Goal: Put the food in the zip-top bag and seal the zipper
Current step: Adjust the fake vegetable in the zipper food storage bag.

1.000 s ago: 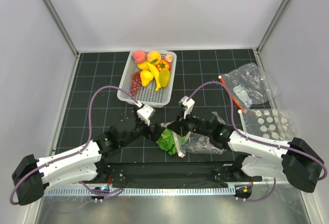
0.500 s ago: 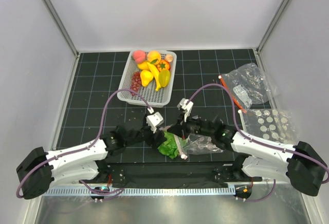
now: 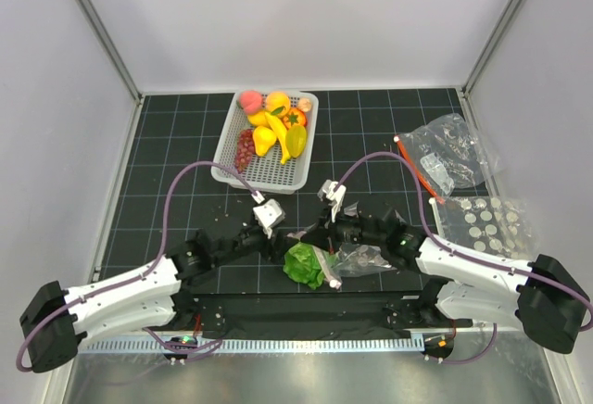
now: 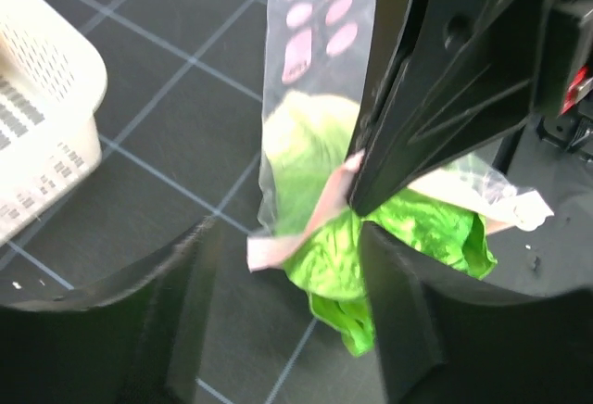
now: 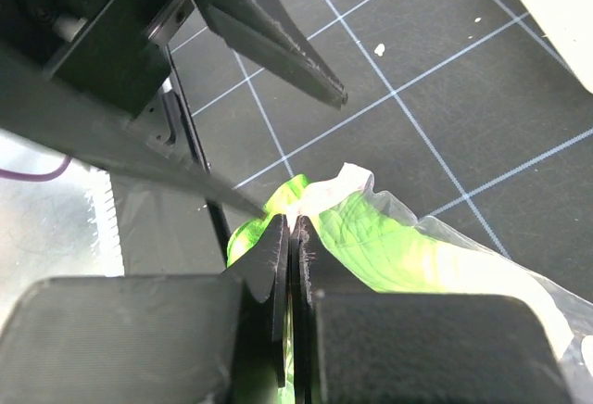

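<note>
The green cabbage [image 3: 303,264] lies at the mouth of the dotted zip-top bag [image 3: 363,258], partly inside, near the table's front. My right gripper [image 3: 313,234] is shut on the bag's mouth edge [image 5: 345,185] and holds it up; the cabbage shows through the plastic [image 5: 398,246]. My left gripper [image 3: 281,240] is open just left of the cabbage. In the left wrist view its jaws [image 4: 289,330] straddle the cabbage's [image 4: 320,228] near edge without gripping it. The pale zipper strip [image 4: 278,252] lies across the leaf. The other food, peach [image 3: 250,100], banana [image 3: 277,132] and grapes [image 3: 244,149], is in the basket.
The white basket [image 3: 225,170] stands behind the grippers, its corner also in the left wrist view [image 4: 42,135]. An undotted clear bag with an orange-red strip [image 3: 445,154] and another dotted bag [image 3: 484,223] lie at the right. The two grippers are very close together.
My left gripper moved right toward the cabbage, then drew back a little to the left. The right gripper kept its hold on the bag's mouth. The cabbage lies slightly lower.
</note>
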You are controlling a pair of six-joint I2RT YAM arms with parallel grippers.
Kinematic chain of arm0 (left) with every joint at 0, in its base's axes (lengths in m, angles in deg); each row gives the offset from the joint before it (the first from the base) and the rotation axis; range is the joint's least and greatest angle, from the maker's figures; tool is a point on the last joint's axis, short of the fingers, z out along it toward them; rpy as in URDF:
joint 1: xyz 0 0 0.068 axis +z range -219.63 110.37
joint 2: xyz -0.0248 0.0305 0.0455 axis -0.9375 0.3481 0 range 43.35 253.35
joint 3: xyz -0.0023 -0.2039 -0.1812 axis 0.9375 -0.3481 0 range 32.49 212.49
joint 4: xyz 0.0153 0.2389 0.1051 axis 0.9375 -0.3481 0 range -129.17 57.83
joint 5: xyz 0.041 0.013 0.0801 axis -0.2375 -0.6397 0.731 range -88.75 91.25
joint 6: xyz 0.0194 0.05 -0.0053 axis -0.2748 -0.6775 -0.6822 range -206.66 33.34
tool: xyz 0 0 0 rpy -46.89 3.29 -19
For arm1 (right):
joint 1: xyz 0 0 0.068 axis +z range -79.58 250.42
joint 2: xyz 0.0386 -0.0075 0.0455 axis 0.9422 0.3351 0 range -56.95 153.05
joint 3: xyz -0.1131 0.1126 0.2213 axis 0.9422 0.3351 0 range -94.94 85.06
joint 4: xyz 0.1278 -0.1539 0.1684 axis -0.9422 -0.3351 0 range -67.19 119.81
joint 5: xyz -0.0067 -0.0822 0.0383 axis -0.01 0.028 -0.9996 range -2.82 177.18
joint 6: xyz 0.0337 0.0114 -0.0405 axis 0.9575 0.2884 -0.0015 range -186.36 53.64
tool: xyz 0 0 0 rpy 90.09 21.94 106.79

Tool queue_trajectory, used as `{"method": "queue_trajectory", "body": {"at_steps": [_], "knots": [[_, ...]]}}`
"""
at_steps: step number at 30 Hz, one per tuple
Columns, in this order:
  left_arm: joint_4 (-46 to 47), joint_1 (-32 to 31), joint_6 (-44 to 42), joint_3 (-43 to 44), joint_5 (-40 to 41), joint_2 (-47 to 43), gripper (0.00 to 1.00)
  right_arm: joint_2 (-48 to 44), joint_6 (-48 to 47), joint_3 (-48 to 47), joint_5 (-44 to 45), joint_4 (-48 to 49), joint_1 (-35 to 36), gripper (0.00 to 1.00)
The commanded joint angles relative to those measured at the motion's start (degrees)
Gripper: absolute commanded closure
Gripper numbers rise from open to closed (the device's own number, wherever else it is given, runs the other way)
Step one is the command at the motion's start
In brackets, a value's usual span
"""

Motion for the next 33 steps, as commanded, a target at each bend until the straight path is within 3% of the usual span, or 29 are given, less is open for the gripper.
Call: {"method": "queue_trajectory", "body": {"at_steps": [1,9,12,13,15,17,18,19,20,23,26,29,30,33], "knots": [[3.0,0.2,-1.3,0.0,0.3,0.7,0.41,-0.4,0.1,-0.1,-2.5,3.5,0.3,0.99],[2.1,0.2,-2.3,4.0,-4.2,9.1,0.51,-0.5,0.8,0.0,-4.4,4.7,0.3,0.99],[2.3,0.2,-2.4,4.7,-4.4,10.3,0.64,-0.4,1.1,0.0,-5.0,4.8,0.3,0.99],[2.2,0.2,-2.4,4.9,-4.7,10.5,0.77,-0.2,1.3,-0.2,-4.9,4.6,0.3,0.99],[1.7,0.2,-2.7,5.4,-5.6,10.6,0.92,0.3,1.3,-0.7,-4.6,3.1,0.3,0.99],[1.9,0.2,-2.0,5.2,-5.3,10.7,0.95,0.5,1.4,-1.6,-3.8,1.2,0.3,0.88],[1.8,0.2,-1.6,5.1,-5.1,10.9,0.96,0.1,1.5,-1.7,-3.0,0.6,0.2,0.78],[1.5,0.2,-1.3,5.4,-4.4,11.3,0.97,-0.7,1.5,-1.5,-2.2,0.1,0.3,0.61],[0.4,0.2,-1.0,5.6,-4.2,11.7,0.99,-2.7,1.4,-1.6,0.3,-2.0,0.4,0.56],[-1.2,0.2,-0.6,6.7,-3.1,12.9,1.0,-7.6,-0.5,-2.9,4.9,-9.2,1.1,0.52],[-2.8,0.2,0.1,7.4,-1.7,13.8,1.0,-12.2,-1.6,-3.7,11.1,-14.1,2.4,0.38],[-3.5,0.2,0.9,7.6,-0.6,13.8,1.0,-14.6,-3.4,-5.9,17.8,-21.3,6.3,0.36],[-3.9,0.2,1.4,7.7,-0.4,13.8,1.0,-14.6,-4.1,-7.6,26.5,-22.9,11.3,0.37],[-4.6,0.3,1.8,8.3,0.4,14.1,1.0,-11.2,-6.9,-10.9,40.3,-28.1,26.6,0.37]]}}
